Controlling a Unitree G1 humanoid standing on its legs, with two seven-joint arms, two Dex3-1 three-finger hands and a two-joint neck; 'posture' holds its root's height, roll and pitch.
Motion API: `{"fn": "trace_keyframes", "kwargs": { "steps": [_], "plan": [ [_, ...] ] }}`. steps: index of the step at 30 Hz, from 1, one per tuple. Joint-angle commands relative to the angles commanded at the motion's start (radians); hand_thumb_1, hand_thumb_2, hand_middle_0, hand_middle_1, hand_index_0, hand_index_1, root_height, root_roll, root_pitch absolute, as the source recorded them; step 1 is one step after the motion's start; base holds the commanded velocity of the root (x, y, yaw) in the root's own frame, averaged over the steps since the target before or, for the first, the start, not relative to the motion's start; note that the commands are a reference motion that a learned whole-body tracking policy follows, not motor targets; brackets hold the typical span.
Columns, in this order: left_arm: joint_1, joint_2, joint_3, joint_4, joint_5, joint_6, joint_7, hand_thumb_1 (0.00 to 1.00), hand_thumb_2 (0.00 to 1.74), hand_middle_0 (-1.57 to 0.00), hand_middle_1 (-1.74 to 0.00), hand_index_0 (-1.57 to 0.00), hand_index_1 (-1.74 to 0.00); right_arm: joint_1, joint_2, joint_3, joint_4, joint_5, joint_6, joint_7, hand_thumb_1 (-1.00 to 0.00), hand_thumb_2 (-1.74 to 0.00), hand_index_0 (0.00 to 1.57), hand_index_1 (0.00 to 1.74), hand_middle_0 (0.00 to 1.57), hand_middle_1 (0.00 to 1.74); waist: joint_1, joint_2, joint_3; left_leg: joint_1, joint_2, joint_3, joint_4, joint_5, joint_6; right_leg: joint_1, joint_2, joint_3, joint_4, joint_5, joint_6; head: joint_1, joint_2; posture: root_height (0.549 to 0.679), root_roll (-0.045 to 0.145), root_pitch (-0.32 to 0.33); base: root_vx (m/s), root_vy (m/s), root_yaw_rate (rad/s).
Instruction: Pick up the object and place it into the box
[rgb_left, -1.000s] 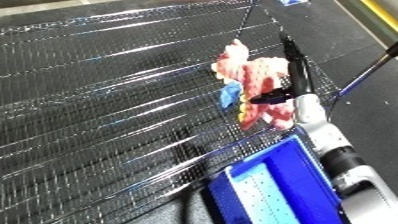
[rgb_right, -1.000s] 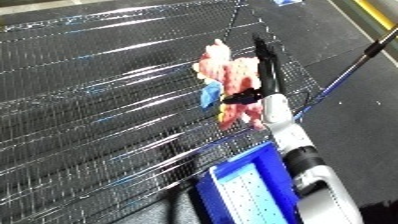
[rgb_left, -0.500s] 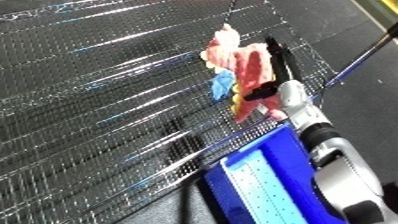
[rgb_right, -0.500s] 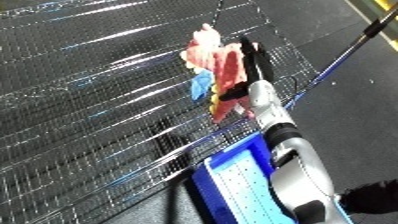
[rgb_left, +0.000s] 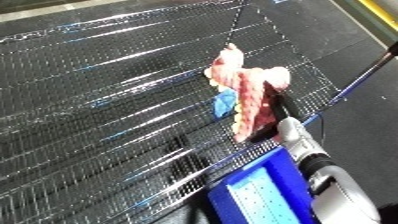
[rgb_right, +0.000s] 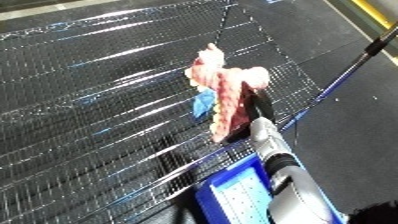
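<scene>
Blue bin (rgb_left: 266, 192) at the lower edge. Just beyond it, the right hand (rgb_left: 277, 111) — fingers curled round the toy (rgb_left: 247, 92), a pink and cream soft thing with a blue patch — which lies on the wire mesh table (rgb_left: 107, 100).

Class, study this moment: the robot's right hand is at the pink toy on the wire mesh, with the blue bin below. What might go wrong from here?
1. The right hand reaches the pink toy only from its right side; whether its fingers enclose it is hidden, so the toy may slip.
2. The toy lies on wire mesh; a part may snag when lifted.
3. The blue bin sits close under the forearm, which could bump it.
</scene>
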Motion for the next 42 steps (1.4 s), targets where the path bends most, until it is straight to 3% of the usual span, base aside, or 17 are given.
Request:
{"fn": "trace_keyframes", "kwargs": {
  "steps": [2, 10, 11, 12, 21, 34, 42],
  "plan": [
    [-0.001, 0.001, 0.004, 0.0, -0.001, -0.002, 0.001, 1.0, 1.74, -1.57, -1.74, -1.57, -1.74, 0.013, 0.004, -0.004, -0.001, 0.001, 0.0, 0.005, 0.0, 0.0, 0.0, 0.0, 0.0, 0.0, 0.0, -0.002, 0.0, 0.001, 0.002, 0.0, -0.002, 0.0, -0.0004, 0.001, -0.0008, -0.001, -0.002, 0.0, 0.0007, 0.001, 0.001, 0.614, 0.102, -0.106, -0.004, -0.009, 0.01],
    [0.01, 0.003, 0.017, -0.008, -0.007, -0.005, 0.002, 1.0, 1.74, -1.57, -1.74, -1.57, -1.74, 0.042, 0.01, -0.022, 0.002, 0.028, 0.001, 0.031, -0.4, -0.7, 0.63, 0.7, 0.63, 0.7, 0.001, -0.006, 0.0, -0.001, 0.004, -0.001, -0.004, 0.001, -0.002, -0.004, -0.003, -0.001, -0.002, 0.002, 0.0001, -0.002, 0.002, 0.614, 0.102, -0.104, -0.009, -0.007, 0.001],
    [0.01, 0.003, 0.017, -0.008, -0.007, -0.005, 0.002, 1.0, 1.74, -1.57, -1.74, -1.57, -1.74, 0.042, 0.01, -0.022, 0.002, 0.028, 0.001, 0.031, -0.4, -0.7, 0.63, 0.7, 0.63, 0.7, 0.001, -0.006, 0.0, -0.001, 0.004, -0.001, -0.004, 0.001, -0.002, -0.004, -0.003, -0.001, -0.002, 0.002, 0.0001, -0.002, 0.002, 0.614, 0.102, -0.104, -0.009, -0.004, -0.011],
    [0.012, 0.004, 0.02, -0.01, -0.009, -0.005, 0.002, 1.0, 1.74, -1.57, -1.74, -1.57, -1.74, 0.047, 0.01, -0.025, 0.0, 0.033, 0.0, 0.032, -0.5, -0.87, 0.79, 0.87, 0.79, 0.87, 0.001, -0.007, 0.0, -0.003, 0.004, -0.001, -0.003, 0.001, -0.0021, -0.005, -0.003, 0.0, -0.002, 0.002, -0.0005, -0.003, 0.004, 0.614, 0.103, -0.104, -0.012, -0.007, -0.002],
    [0.016, 0.004, 0.025, -0.012, -0.016, -0.005, 0.001, 1.0, 1.74, -1.57, -1.74, -1.57, -1.74, 0.062, 0.01, -0.037, -0.009, 0.041, -0.006, 0.027, -0.95, -1.65, 1.49, 1.65, 1.49, 1.65, 0.0, -0.011, 0.0, -0.009, 0.005, -0.003, 0.003, 0.004, -0.0037, -0.012, -0.0034, -0.001, 0.005, 0.002, -0.0018, -0.011, -0.002, 0.612, 0.105, -0.107, -0.013, -0.009, -0.003],
    [0.005, 0.006, 0.028, -0.007, -0.02, -0.006, -0.001, 1.0, 1.74, -1.57, -1.74, -1.57, -1.74, 0.073, 0.018, -0.052, -0.026, 0.046, -0.015, 0.001, -0.95, -1.65, 1.49, 1.65, 1.49, 1.65, -0.001, -0.017, 0.0, -0.003, 0.006, -0.006, 0.004, 0.004, -0.003, -0.004, -0.0016, -0.004, 0.009, 0.002, -0.0019, -0.005, -0.01, 0.612, 0.104, -0.116, -0.012, -0.007, 0.01],
    [-0.017, 0.003, 0.033, 0.007, -0.027, -0.01, -0.004, 1.0, 1.74, -1.57, -1.74, -1.57, -1.74, 0.089, 0.028, -0.094, -0.075, 0.102, -0.037, -0.034, -0.95, -1.65, 1.49, 1.65, 1.49, 1.65, -0.001, -0.036, 0.0, 0.023, 0.011, -0.008, -0.003, -0.002, -0.0035, 0.036, 0.0006, -0.014, -0.011, 0.004, 0.0006, -0.022, 0.033, 0.616, 0.096, -0.13, -0.012, -0.002, 0.002]
  ]
}}
